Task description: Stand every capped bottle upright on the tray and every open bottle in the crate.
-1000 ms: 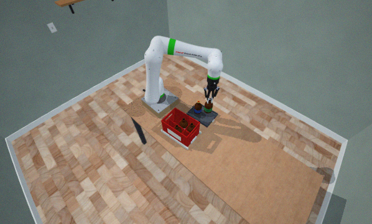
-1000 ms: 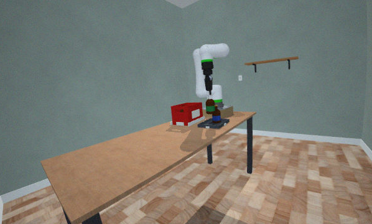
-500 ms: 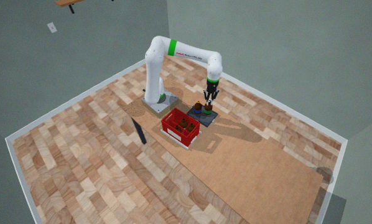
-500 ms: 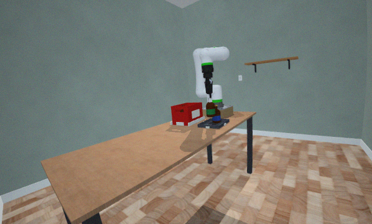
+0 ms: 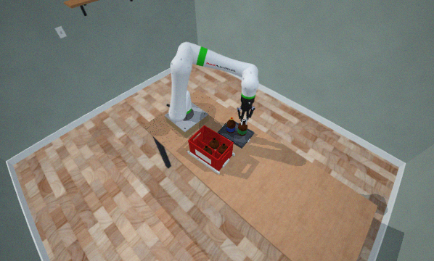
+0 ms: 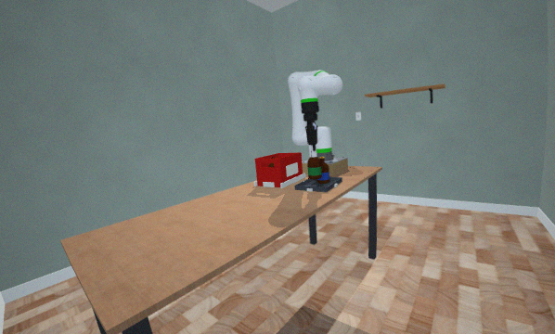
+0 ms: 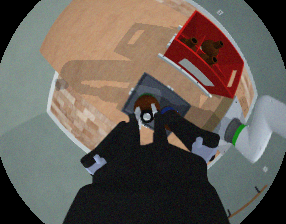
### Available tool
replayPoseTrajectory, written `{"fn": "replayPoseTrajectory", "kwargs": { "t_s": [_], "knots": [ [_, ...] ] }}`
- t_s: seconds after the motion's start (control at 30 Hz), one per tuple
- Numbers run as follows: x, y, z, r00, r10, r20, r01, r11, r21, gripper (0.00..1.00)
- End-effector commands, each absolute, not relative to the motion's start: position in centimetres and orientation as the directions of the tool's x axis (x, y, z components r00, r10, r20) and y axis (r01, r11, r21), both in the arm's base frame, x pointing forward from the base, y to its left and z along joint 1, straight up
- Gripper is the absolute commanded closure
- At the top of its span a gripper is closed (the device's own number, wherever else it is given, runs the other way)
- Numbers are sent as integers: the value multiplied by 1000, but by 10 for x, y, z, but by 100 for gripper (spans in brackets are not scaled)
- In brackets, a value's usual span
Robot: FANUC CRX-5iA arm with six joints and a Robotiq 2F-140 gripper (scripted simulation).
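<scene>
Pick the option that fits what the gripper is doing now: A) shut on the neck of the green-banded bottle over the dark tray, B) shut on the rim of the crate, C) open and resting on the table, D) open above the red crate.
A: the gripper is shut on the top of the green-banded bottle, which is upright just above the tray beside the blue-banded bottle.

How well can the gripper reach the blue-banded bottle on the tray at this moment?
Probably not yet: the gripper is shut on the green-banded bottle. The blue-banded bottle stands close beside it on the tray, uncovered from above, so releasing first should free the way.
</scene>
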State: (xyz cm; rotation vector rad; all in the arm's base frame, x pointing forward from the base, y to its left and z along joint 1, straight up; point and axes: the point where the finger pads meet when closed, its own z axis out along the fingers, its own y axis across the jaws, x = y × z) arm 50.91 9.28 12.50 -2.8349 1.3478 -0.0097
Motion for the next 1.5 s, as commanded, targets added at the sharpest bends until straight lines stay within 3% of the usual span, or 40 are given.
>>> {"fn": "replayPoseTrajectory", "kwargs": {
  "t_s": [0.0, 1.47],
  "knots": [
    [509, 93, 120, 631, -776, 5, -776, -631, -6, 100],
    [509, 93, 88, 631, -776, 5, -776, -631, -6, 100]
  ]
}}
